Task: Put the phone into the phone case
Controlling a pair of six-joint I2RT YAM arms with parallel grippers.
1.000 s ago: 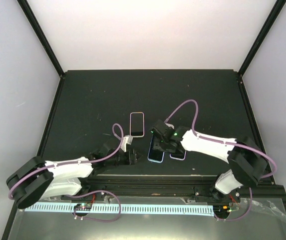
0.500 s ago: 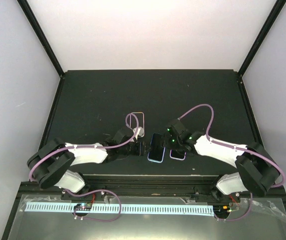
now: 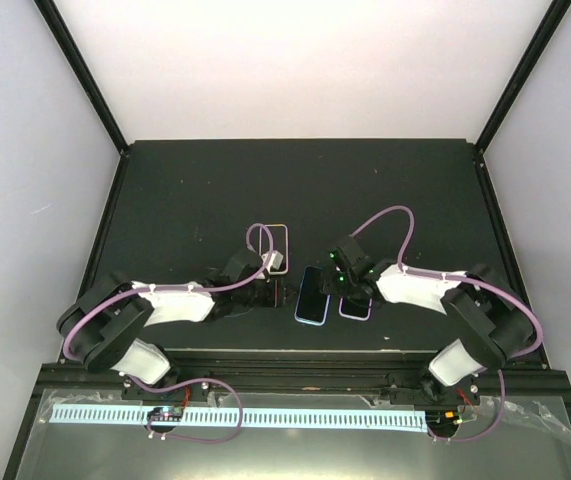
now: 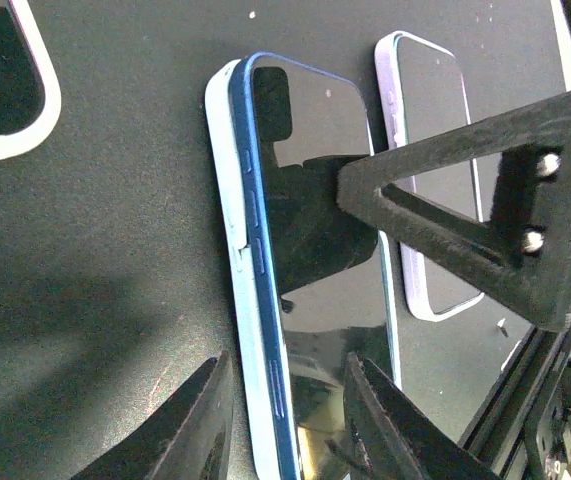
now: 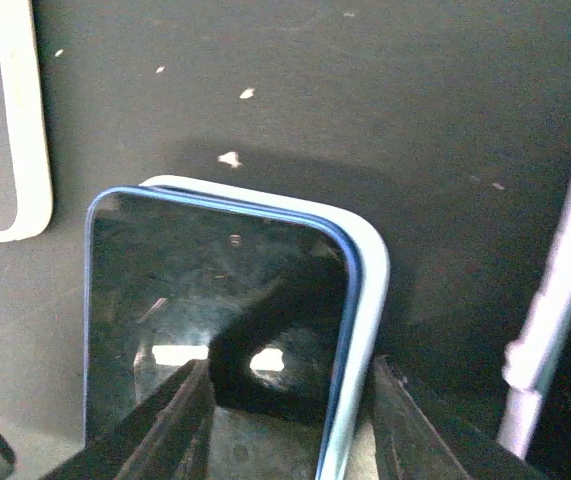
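Viewed from above, the phone (image 3: 312, 292) lies toward the near edge of the table (image 3: 185, 200) on the light-blue case (image 3: 310, 319) (offset, not seated), between the left gripper (image 3: 283, 293) and the right gripper (image 3: 335, 288).

Left wrist: the left jaws stand partly apart, straddling the phone's end. A right finger (image 4: 435, 215) sits over the screen.

Right wrist: the right jaws stand partly apart above the phone's end, clamping nothing.

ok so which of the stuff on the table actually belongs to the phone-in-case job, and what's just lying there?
In the job:
- blue-edged phone with black glass screen
- pale blue plastic case, showing along the phone's edge

Just lying about:
- white-rimmed case, apart from the pair
- lavender-rimmed case, beside the phone, not touching it
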